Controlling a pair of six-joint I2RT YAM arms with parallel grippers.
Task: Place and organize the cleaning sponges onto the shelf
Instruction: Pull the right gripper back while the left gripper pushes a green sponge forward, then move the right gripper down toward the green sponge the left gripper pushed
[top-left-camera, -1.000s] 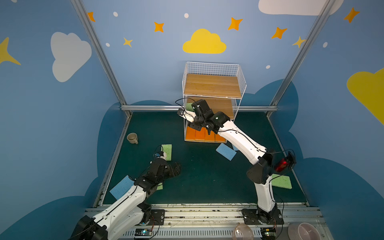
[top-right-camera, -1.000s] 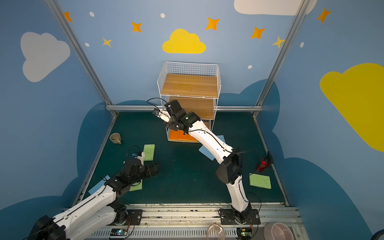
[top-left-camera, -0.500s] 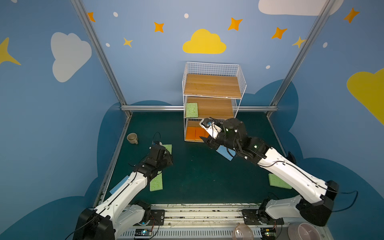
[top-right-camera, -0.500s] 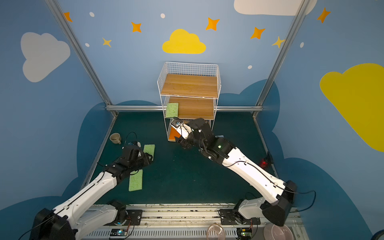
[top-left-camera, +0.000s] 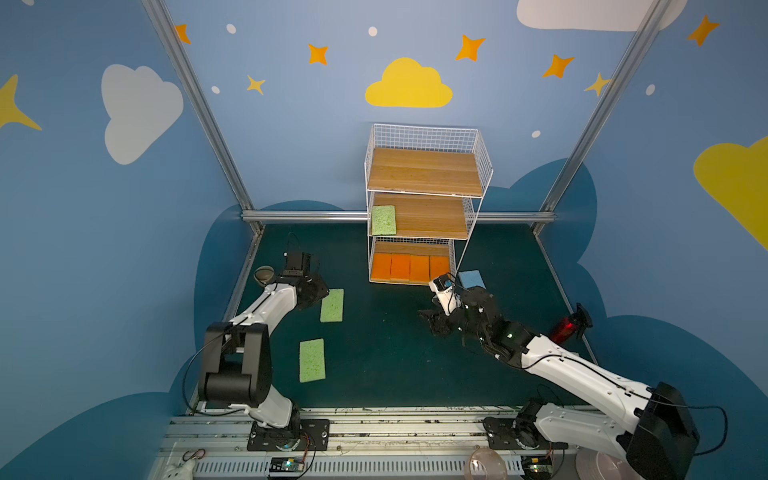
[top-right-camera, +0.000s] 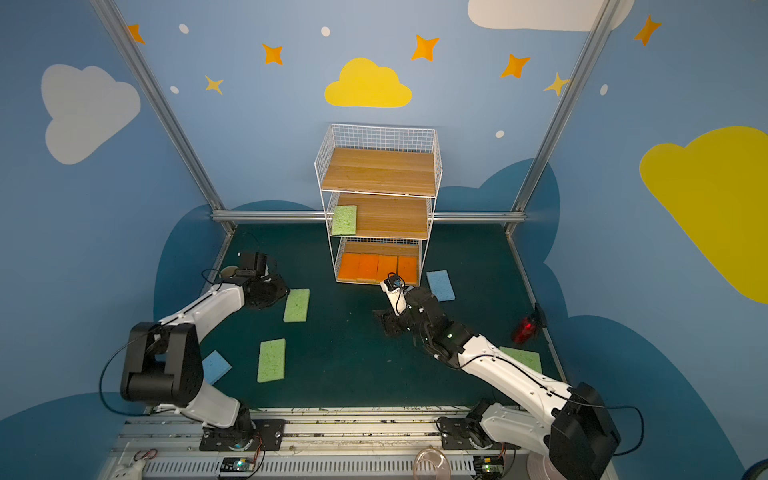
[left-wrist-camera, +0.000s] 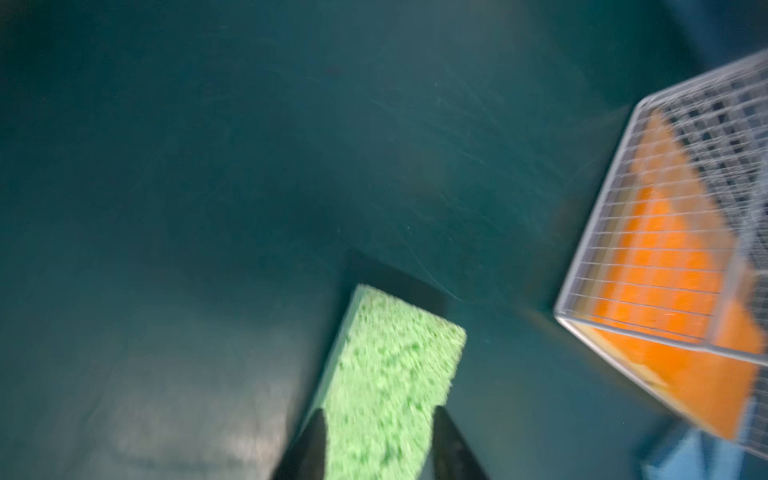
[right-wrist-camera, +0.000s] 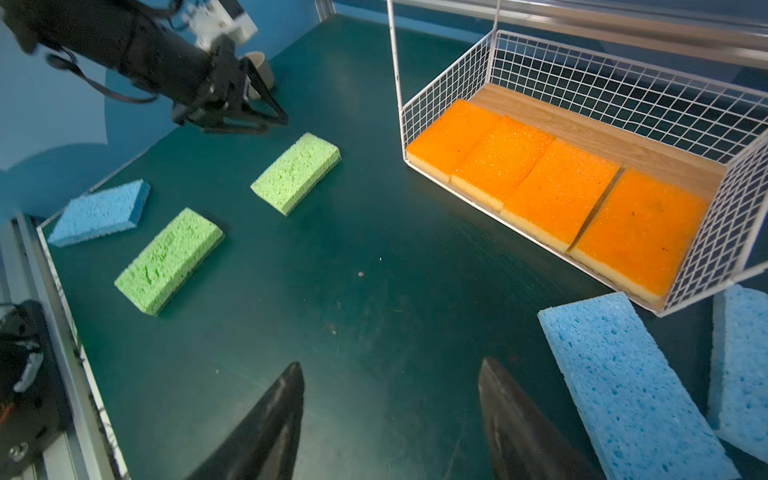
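The shelf (top-left-camera: 424, 170) holds one green sponge (top-left-camera: 383, 219) on its middle board and several orange sponges (top-left-camera: 409, 268) in a row on the bottom board. My left gripper (left-wrist-camera: 378, 424) is open, its fingers astride one end of a green sponge (top-left-camera: 332, 305) that lies flat on the mat. The blur hides whether they touch it. A second green sponge (top-left-camera: 311, 360) lies nearer the front. My right gripper (right-wrist-camera: 390, 374) is open and empty low over the mat before the shelf. Two blue sponges (right-wrist-camera: 623, 382) lie beside it.
Another blue sponge (top-right-camera: 216, 365) lies behind the left arm. A green one (top-right-camera: 521, 358) shows beside the right arm. A beige cup (top-left-camera: 264, 274) stands at the mat's left edge and a red bottle (top-left-camera: 565, 328) at its right edge. A metal rail (top-left-camera: 311, 215) runs along the back.
My right gripper left a green sponge on the middle board, pulled back and dropped to the mat. My left gripper narrowed its jaws and moved to the farther green sponge, uncovering the nearer one.
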